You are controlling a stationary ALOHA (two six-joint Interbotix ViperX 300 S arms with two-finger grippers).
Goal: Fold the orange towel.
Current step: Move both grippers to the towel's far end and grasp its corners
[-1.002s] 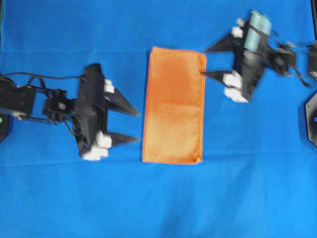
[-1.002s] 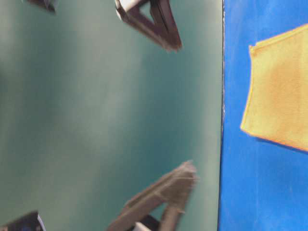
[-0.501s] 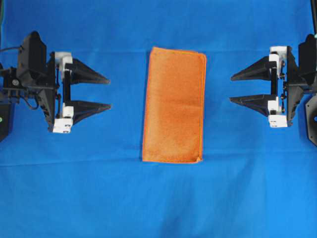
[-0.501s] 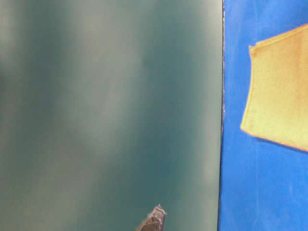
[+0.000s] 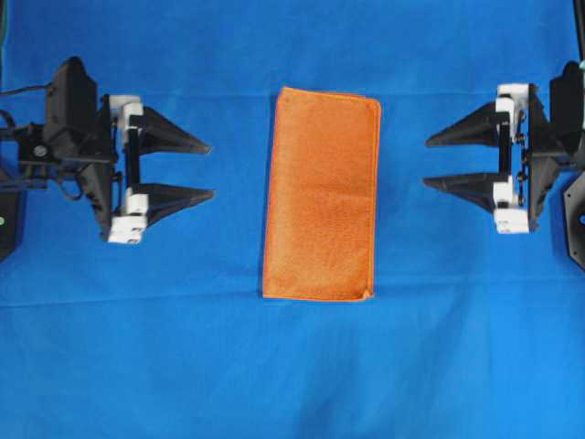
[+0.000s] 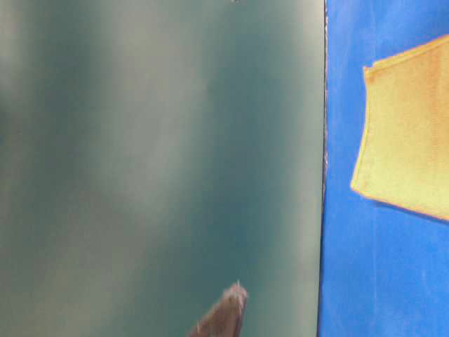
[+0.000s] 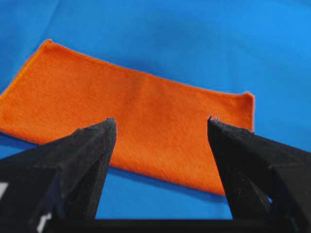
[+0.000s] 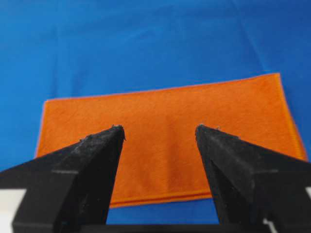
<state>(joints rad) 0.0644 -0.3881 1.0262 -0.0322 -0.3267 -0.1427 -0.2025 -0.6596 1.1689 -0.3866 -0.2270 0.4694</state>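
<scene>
Orange towel: laid flat on the blue cloth surface, midway between the two arms; seen as a long narrow rectangle, not yet folded, spread in a single layer in the overhead view.
Left gripper: jaws spread wide, nothing held; tips pointed at the towel's left long edge, well apart from it.
Right gripper: jaws spread wide, nothing held; tips pointed at the towel's right long edge, clear of the fabric.
Wrist views: towel framed between each pair of black fingers, untouched.
Table-level view: one towel corner seen on blue; a blurred dark finger tip noted at the lower edge, arm not identifiable.
</scene>
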